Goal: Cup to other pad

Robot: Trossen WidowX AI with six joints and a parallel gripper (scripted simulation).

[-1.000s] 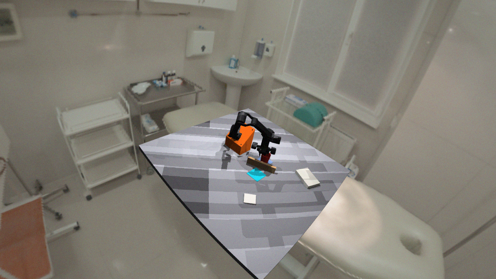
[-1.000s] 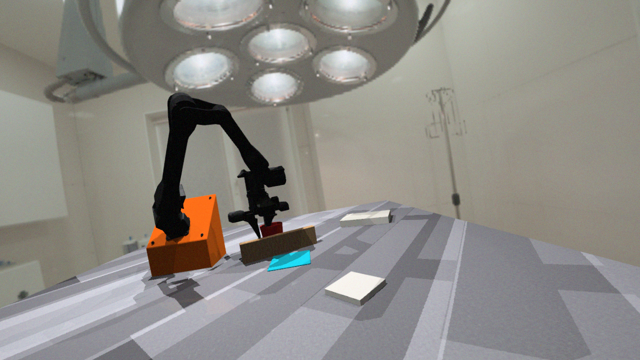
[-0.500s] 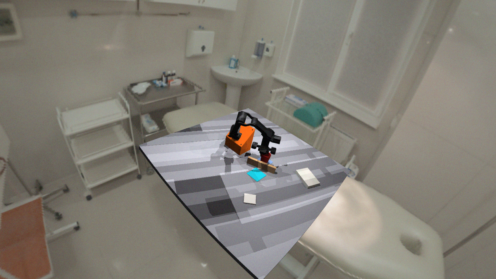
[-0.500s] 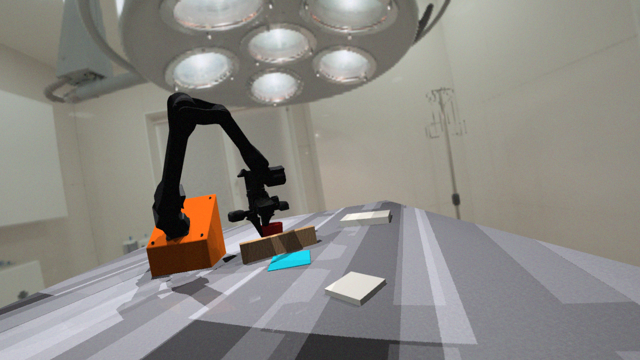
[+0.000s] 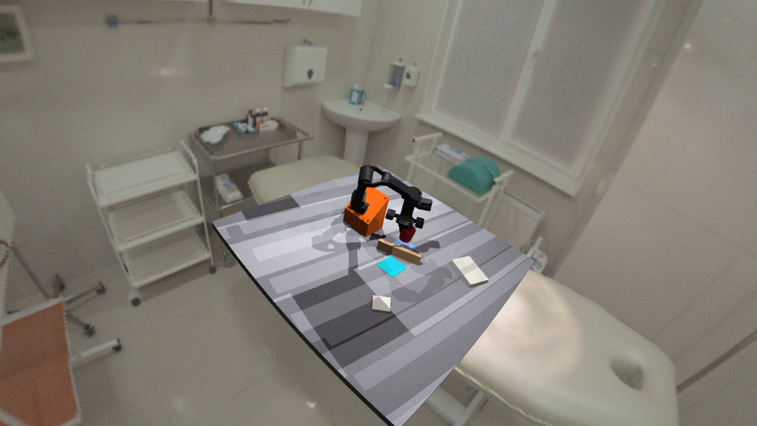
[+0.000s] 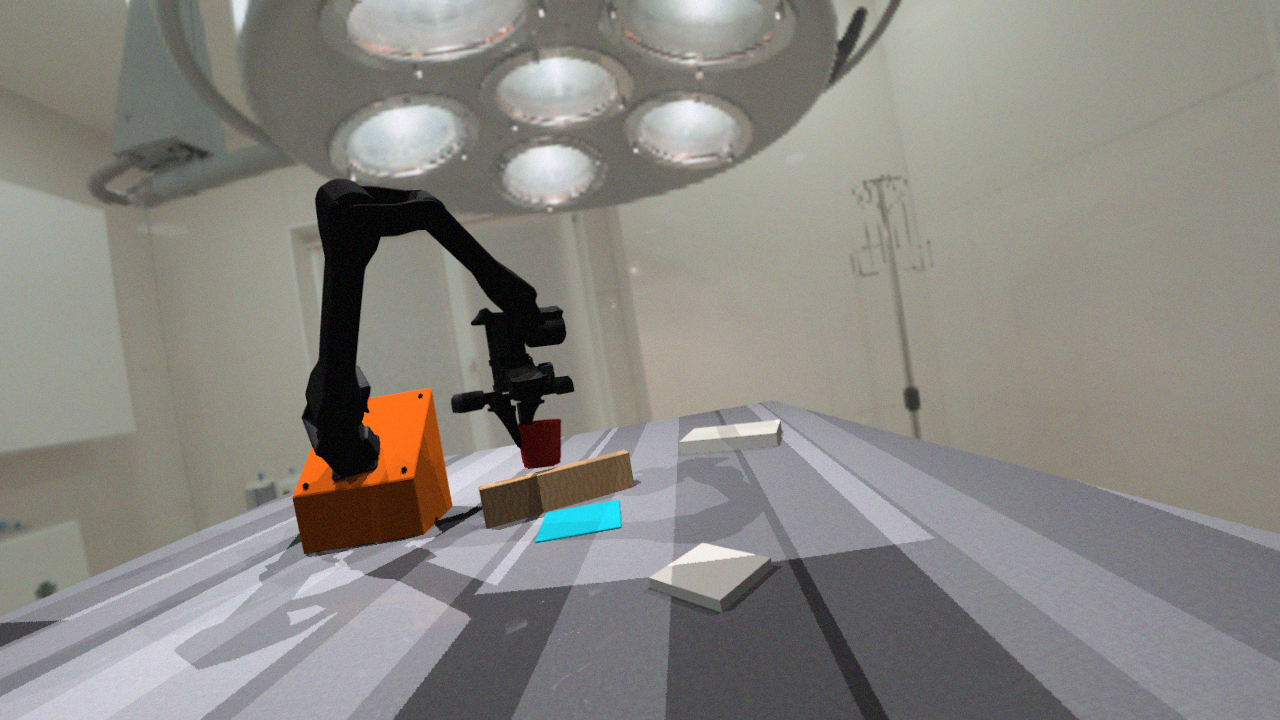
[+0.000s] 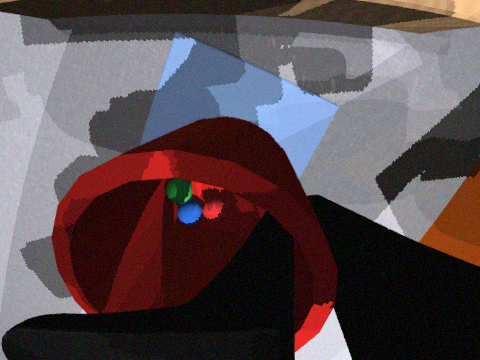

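My gripper [image 5: 404, 228] [image 6: 521, 430] [image 7: 296, 208] is shut on the wall of the red cup [image 5: 407, 235] [image 6: 542, 444] [image 7: 135, 250], one finger inside the cup and one outside. The cup hangs above the blue pad [image 5: 404, 244] [image 7: 305, 117], leaning somewhat in the wrist view. A green marble [image 7: 178, 191], a blue marble [image 7: 190, 212] and a red marble [image 7: 212, 209] lie inside it. The cyan pad [image 5: 391, 266] [image 6: 581, 522] lies bare across the wooden barrier. In the exterior view the barrier hides the blue pad.
The low wooden barrier [image 5: 399, 251] [image 6: 586, 480] [image 7: 390, 11] stands between the two pads. A white slab [image 5: 469, 271] [image 6: 729, 437] and a smaller white block [image 5: 381, 304] [image 6: 711, 575] lie farther out. The orange base [image 5: 365, 223] [image 6: 362, 519] [image 7: 462, 225] stands beside the barrier's end.
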